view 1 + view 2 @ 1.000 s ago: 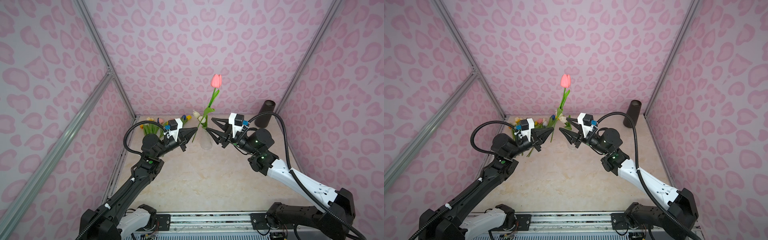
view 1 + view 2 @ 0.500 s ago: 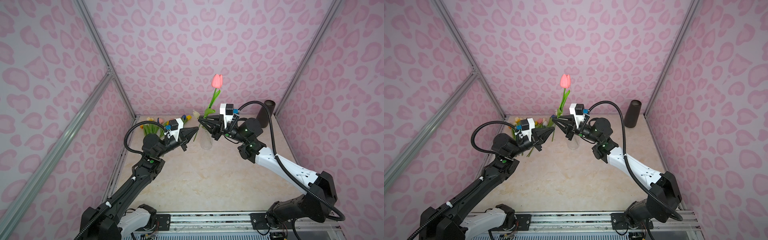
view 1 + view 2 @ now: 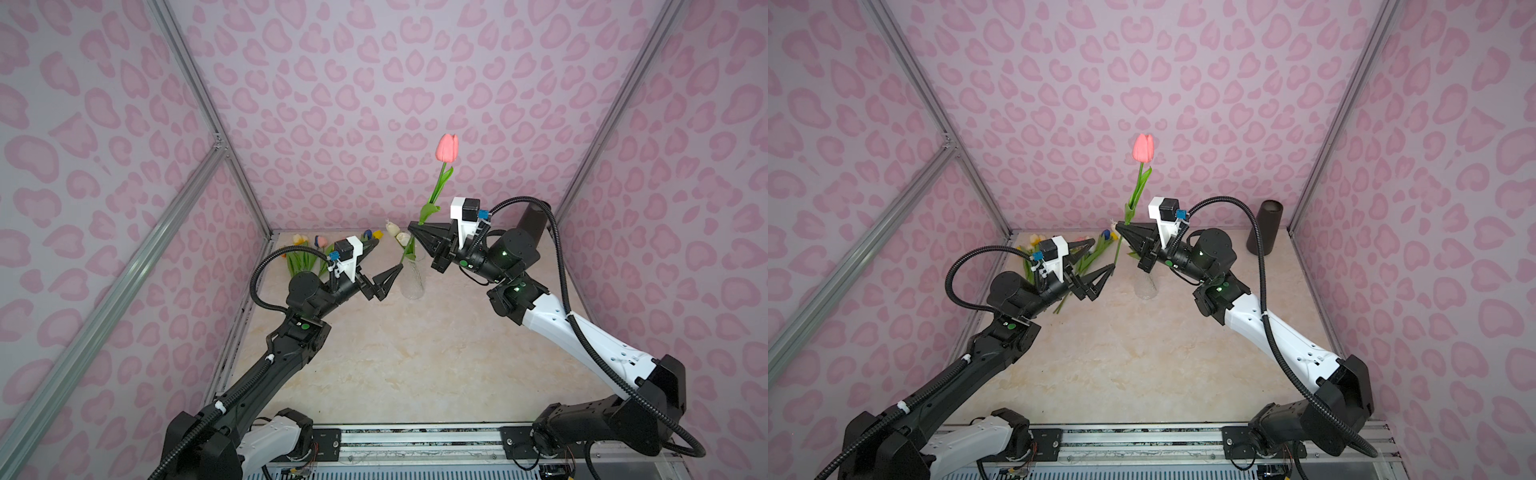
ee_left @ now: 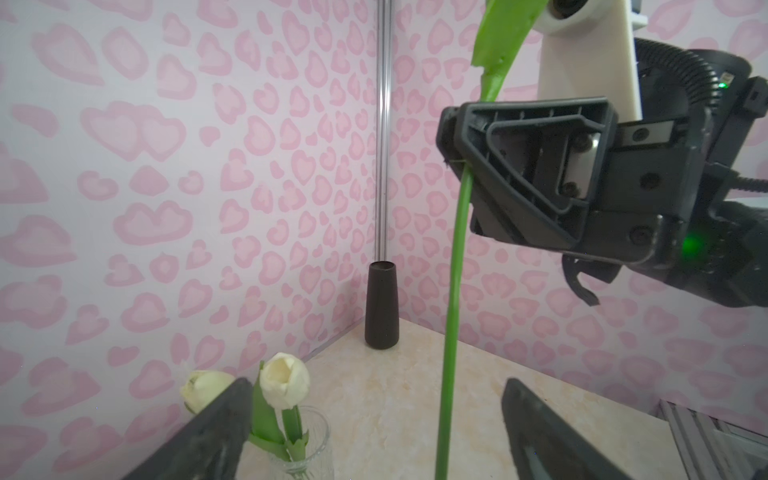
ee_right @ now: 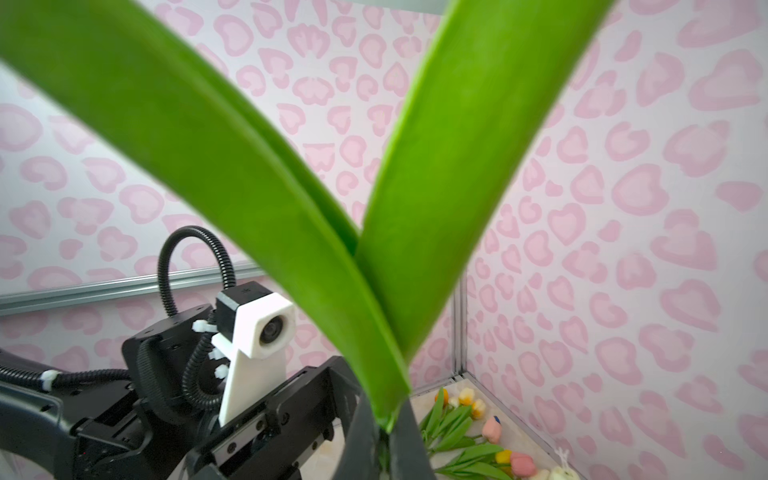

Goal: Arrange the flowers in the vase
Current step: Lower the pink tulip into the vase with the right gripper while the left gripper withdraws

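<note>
- Pink heart-patterned walls (image 3: 374, 83) close in a pale marbled tabletop (image 3: 415, 353). In both top views a glass vase (image 3: 413, 284) stands toward the back of it.
- Two white tulips (image 4: 286, 380) stand in the glass vase, their heads above its rim.
- A pink tulip (image 3: 447, 148) is held upright above the glass vase with its head high. Its stem slants down and ends just beside the vase on the left arm's side, outside the rim.
- The right gripper (image 3: 412, 227) sits over the glass vase, its jaws pressed together on the pink tulip's stem just below the leaves.
- The left gripper (image 3: 388, 257) is just beside the glass vase with its jaws spread wide. In the left wrist view the lower stem hangs between its two fingers, apart from both.
- Loose tulips (image 3: 307, 253) with yellow, pink and blue heads lie on the tabletop. They are beyond the left gripper from the vase, near the back corner.
- A dark vase (image 3: 534, 220) stands upright in the other back corner, well apart from the glass vase on the right arm's side.
</note>
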{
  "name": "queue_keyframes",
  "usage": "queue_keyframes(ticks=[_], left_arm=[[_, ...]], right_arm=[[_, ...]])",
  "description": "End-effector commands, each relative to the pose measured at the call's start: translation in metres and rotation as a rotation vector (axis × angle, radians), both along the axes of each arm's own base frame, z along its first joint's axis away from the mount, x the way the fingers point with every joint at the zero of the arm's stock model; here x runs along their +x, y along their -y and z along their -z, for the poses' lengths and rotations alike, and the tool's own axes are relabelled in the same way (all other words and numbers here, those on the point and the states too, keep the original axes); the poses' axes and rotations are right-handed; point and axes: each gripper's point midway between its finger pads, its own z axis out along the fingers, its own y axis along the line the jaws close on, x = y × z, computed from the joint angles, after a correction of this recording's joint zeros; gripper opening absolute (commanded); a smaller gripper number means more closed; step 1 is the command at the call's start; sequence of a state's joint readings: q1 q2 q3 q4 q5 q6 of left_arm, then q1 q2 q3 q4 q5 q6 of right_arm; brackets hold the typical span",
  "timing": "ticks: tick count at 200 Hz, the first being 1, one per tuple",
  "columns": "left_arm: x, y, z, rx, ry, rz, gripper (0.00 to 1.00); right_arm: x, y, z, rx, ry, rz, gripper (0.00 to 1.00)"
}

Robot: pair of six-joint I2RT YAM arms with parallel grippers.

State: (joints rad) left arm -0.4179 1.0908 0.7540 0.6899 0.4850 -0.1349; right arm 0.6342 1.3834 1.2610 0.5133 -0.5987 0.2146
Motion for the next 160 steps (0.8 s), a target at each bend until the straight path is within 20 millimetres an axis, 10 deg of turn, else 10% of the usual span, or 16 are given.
queue_keyframes(ticks=[1, 72, 160], left_arm=[[0.012, -0.033, -0.013, -0.070, 0.051, -0.214, 0.93], [0.041, -0.090, 0.025, -0.106, -0.066, -0.561, 0.96], [0.046, -0.090, 0.033, -0.081, -0.087, -0.568, 0.96]], right_arm=[[0.019, 0.013, 0.012, -0.097, -0.025, 0.134, 0.00], [0.100, 0.074, 0.054, -0.193, -0.139, 0.458, 0.00], [0.157, 0.055, 0.096, -0.208, -0.144, 0.496, 0.00]])
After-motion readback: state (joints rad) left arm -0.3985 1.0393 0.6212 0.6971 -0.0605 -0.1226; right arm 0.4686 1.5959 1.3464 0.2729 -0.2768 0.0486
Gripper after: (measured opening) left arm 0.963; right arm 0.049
